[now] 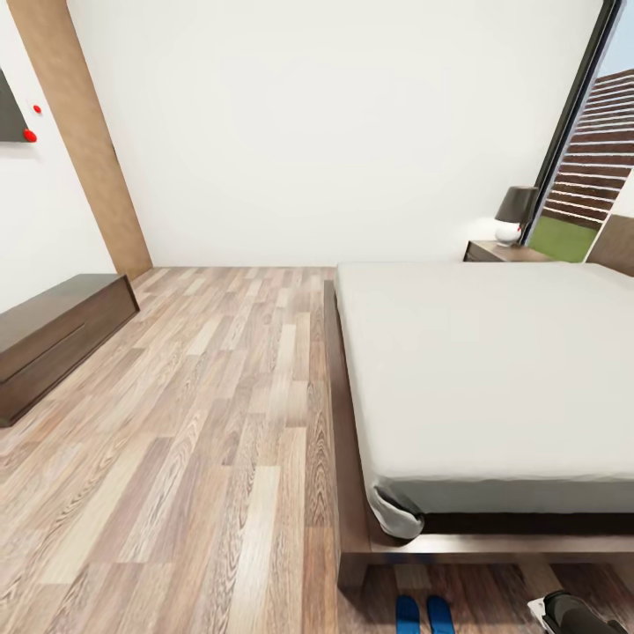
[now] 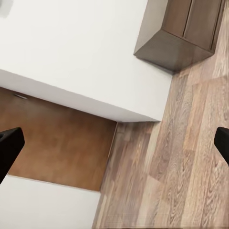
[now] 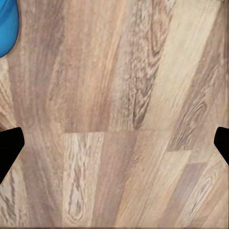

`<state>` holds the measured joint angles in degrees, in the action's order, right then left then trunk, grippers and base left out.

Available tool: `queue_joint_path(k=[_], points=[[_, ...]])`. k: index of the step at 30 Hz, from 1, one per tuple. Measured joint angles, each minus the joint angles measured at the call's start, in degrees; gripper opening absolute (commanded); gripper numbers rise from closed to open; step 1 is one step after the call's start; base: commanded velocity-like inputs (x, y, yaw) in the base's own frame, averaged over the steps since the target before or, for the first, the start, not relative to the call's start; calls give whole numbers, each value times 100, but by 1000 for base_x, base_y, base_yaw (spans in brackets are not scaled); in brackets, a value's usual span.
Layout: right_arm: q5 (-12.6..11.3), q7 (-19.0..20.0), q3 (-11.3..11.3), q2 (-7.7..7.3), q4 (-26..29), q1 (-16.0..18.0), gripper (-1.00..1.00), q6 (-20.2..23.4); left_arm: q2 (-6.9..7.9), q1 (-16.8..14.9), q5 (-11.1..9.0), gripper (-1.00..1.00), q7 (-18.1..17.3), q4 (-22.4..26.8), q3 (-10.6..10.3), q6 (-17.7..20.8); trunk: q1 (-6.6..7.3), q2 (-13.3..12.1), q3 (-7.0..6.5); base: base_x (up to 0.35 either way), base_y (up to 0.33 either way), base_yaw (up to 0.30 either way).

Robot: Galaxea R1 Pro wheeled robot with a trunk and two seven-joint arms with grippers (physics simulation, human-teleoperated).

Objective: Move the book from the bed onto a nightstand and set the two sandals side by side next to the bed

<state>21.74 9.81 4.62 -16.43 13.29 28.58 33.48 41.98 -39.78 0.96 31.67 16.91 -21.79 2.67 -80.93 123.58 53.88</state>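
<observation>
No writing or label can be read on anything here. In the head view the bed (image 1: 493,379) fills the right half of the room, its pale-grey mattress bare on a dark wooden frame, its long axis running from the foot at the left to the headboard at the right edge. The two sandals (image 1: 424,614) lie on the wood-plank floor (image 1: 202,423) just past the near side of the bed frame, side by side and close together, their long axes pointing roughly toward the bed; only their rounded blue ends show at the bottom edge. A nightstand (image 1: 504,253) stands at the far side of the bed beside the dark-framed window (image 1: 577,132), carrying a lamp (image 1: 513,214) with a dark shade and a white base. A long dark dresser (image 1: 53,339) sits against the left wall. The left gripper (image 2: 114,148) is spread wide and carries nothing, above floor and a white wall. The right gripper (image 3: 114,145) is likewise spread wide and unladen over bare planks, a sandal's blue edge at one corner.
</observation>
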Motion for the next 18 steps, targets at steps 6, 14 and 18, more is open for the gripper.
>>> queue_joint_path(k=[6,14,18], points=[[93,-2,0,0,-4,-1,100,-4,0,0,-5,100,-220,-137,-1,-31,132,-241,-108,0,0,0],[129,-2,0,-2,-10,-2,100,-6,1,0,-7,100,-529,-230,-3,-109,308,-562,-251,0,0,0],[137,-2,2,-7,-52,-11,100,-11,1,0,-12,100,-791,-349,-4,-172,395,-722,-323,0,0,0]])
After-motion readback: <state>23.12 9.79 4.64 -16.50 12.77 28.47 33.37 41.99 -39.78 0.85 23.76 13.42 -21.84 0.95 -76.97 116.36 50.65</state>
